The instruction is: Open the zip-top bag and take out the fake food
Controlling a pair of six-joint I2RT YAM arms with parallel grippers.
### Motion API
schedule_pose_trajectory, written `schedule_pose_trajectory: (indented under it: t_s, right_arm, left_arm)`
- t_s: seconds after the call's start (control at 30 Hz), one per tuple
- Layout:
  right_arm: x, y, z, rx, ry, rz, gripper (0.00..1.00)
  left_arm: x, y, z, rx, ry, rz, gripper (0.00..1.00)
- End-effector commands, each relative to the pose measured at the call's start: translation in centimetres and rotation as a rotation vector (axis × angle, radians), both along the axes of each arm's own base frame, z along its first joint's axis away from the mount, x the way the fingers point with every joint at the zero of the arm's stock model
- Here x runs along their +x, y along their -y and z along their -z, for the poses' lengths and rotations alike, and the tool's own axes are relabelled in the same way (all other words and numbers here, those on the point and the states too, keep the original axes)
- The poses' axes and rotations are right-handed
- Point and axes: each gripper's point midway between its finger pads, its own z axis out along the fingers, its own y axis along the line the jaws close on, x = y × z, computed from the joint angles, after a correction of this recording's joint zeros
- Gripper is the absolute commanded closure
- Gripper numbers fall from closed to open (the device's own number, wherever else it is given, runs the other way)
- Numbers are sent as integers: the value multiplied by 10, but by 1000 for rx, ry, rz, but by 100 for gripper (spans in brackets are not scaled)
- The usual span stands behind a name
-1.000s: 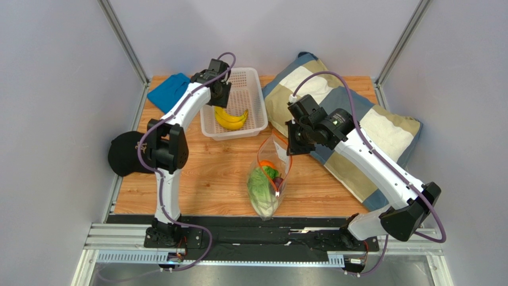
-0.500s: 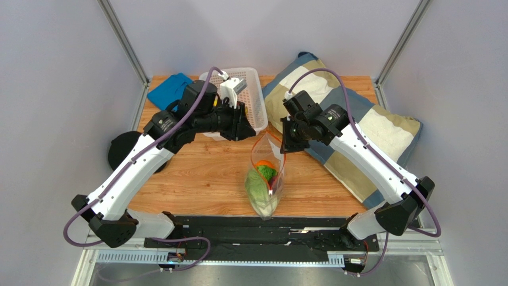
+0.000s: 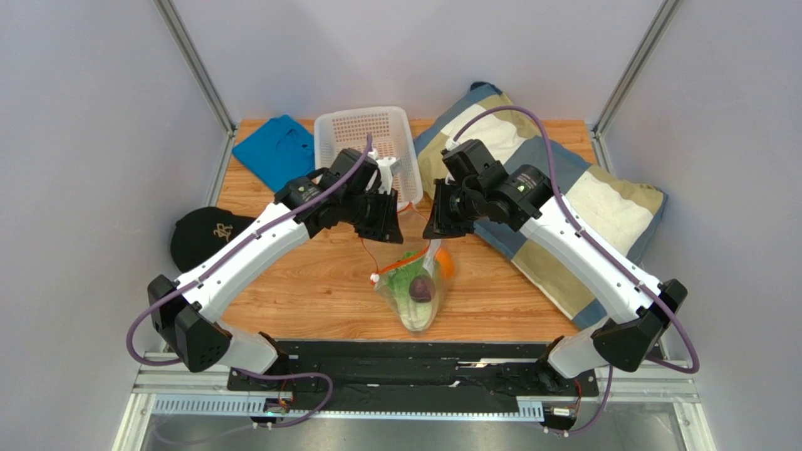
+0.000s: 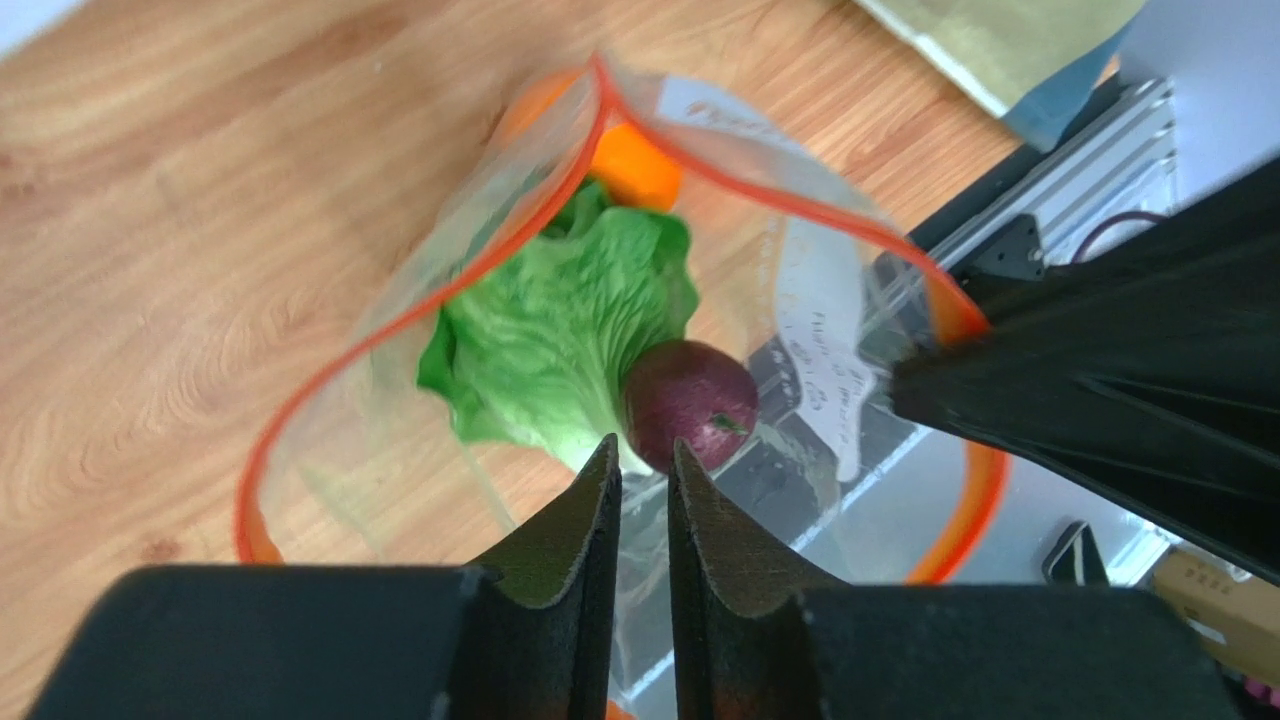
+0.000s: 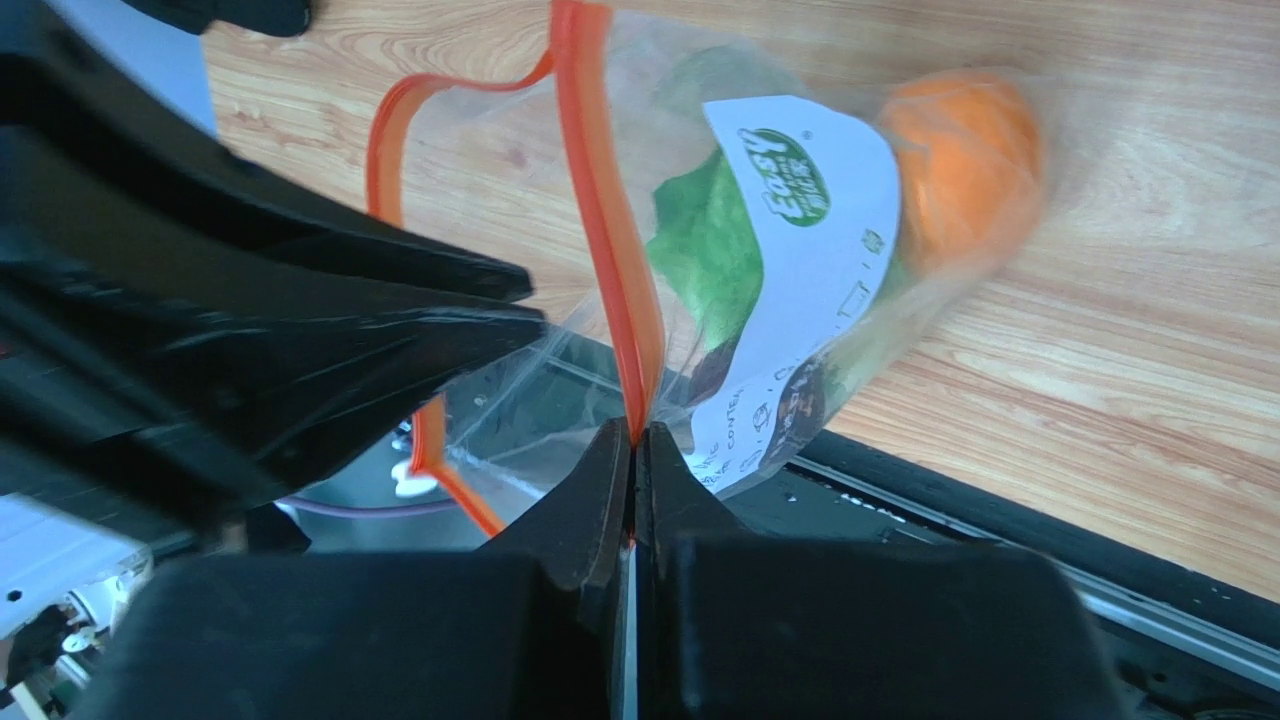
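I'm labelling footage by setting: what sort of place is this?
Probably a robot lab test cell: two arms bolted to a metal rail, grey walls around a wooden table, and props: a zip-top bag of fake food.

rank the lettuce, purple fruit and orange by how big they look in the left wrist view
1. lettuce
2. purple fruit
3. orange: partly hidden behind the lettuce and the rim of the zip-top bag, and farther off, so second versus third is unsure.
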Motion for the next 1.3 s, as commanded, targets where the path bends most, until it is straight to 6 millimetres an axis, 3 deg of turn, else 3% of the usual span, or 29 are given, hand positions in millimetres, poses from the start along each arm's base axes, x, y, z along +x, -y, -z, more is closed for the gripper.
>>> schedule_pose_trajectory:
  t_s: [0.0,0.17,0.3,0.43,0.63,0.87,1.27]
  right_arm:
    - [4,-21,-25,105,40,1,100]
    - [1,-26,-17,119,12,-4,100]
    - [0,-27,-14,123,4,-6,100]
    - [-1,-27,-7,118,-11,-7,100]
    - [-3,-29,-2,128,-29,-10,100]
    - [-4,-32,-3,145,-41,-16,100]
    - [-3,-24,2,143,-50,-10,100]
  left_arm:
    - [-9,2,12,-4,-19,14,76]
    - [-14,22,10,-135,41,114,66]
    - [-16,33,26,-126,35,189,68]
    - [-25,34,35,-112,79,240,74]
    - [-42,40,40,-156,161,368,70]
    - [-42,49,44,-201,249,444,71]
    - [-64,51,56,-244,181,557,65]
